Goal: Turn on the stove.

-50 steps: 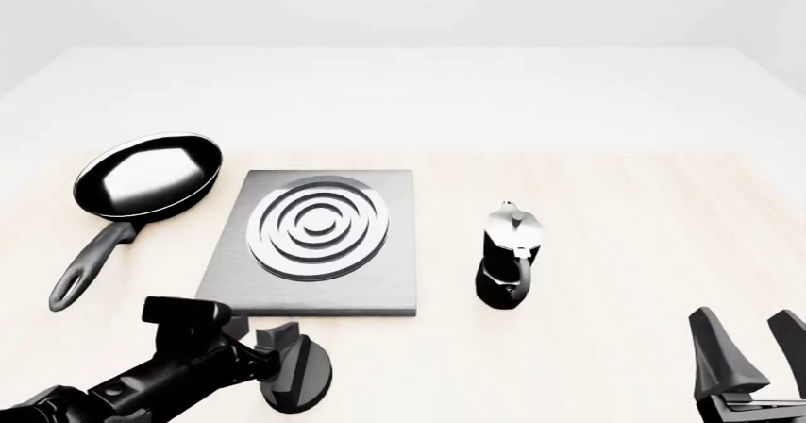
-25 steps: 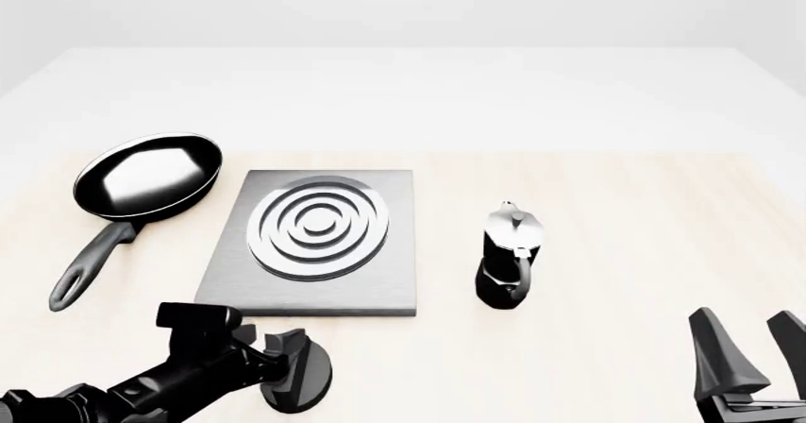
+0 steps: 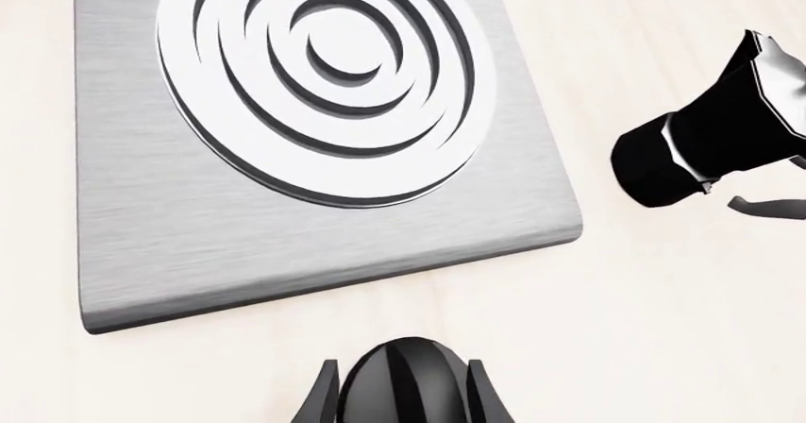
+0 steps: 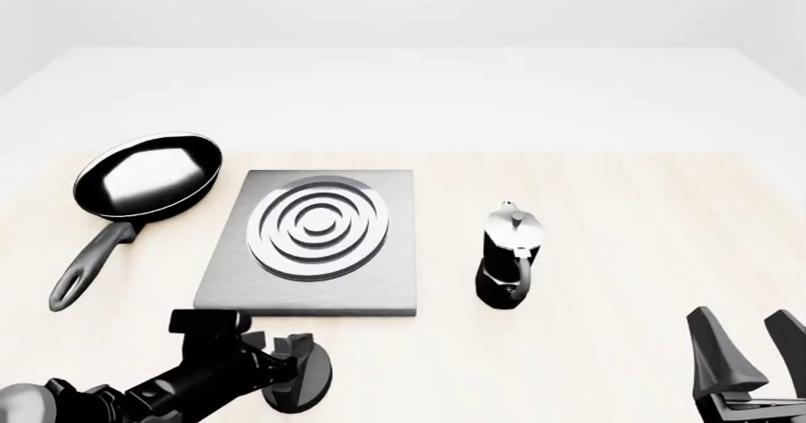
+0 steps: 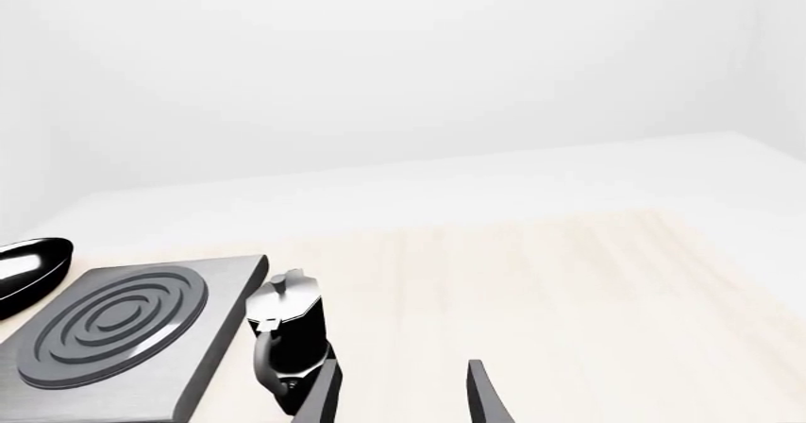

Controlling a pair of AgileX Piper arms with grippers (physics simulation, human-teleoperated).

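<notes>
The stove point(image 4: 377, 286) is a flat brushed-grey slab with silver burner rings point(image 4: 317, 227), at the table's centre left. It fills the left wrist view point(image 3: 139, 244) and shows in the right wrist view point(image 5: 189, 366). Its black ridged knob point(image 4: 306, 397) sits on the table just in front of the slab. My left gripper point(image 4: 294, 370) is open around the knob point(image 3: 403, 371), with one finger point(image 3: 321, 399) on each side. My right gripper point(image 4: 753, 352) is open and empty at the near right, and its fingers point(image 5: 485, 399) show in its own view.
A black-and-silver moka pot point(image 4: 511, 258) stands right of the slab, seen also in the left wrist view point(image 3: 705, 130) and the right wrist view point(image 5: 287, 333). A black frying pan point(image 4: 145, 177) lies at the far left, its handle point(image 4: 86, 267) pointing toward me.
My left arm's wrist has shifted lower and to the right while its fingers stay at the knob. The right arm has not moved.
</notes>
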